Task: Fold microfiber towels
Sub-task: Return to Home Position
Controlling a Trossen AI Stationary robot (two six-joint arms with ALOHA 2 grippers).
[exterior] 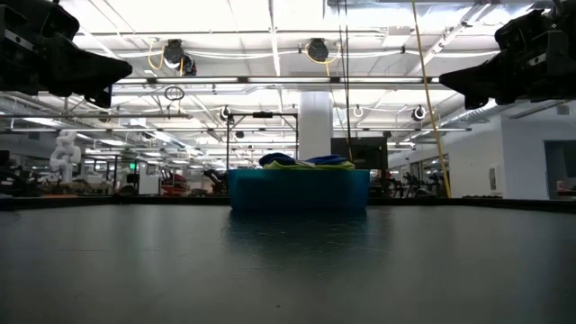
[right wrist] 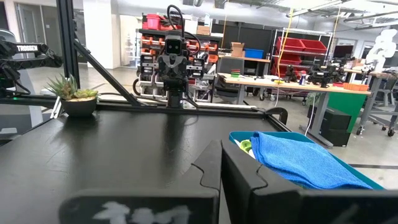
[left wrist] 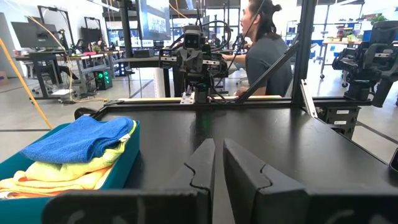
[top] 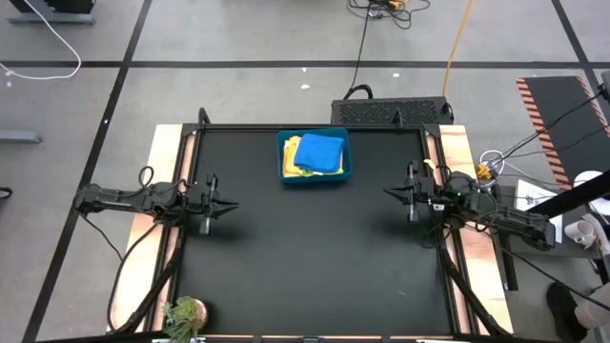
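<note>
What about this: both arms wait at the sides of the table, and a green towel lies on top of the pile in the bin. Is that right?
Not quite. The towel on top of the pile in the bin is blue, not green, as the high view shows. The rest holds: the left gripper and right gripper wait at the table's sides.

Black table point(top: 315, 257) with teal bin point(exterior: 297, 191)

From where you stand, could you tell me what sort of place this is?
Probably a robotics lab: workbenches and red storage bins beyond the table, and another robot arm nearby. The left arm and right arm wait at the table's sides.
</note>
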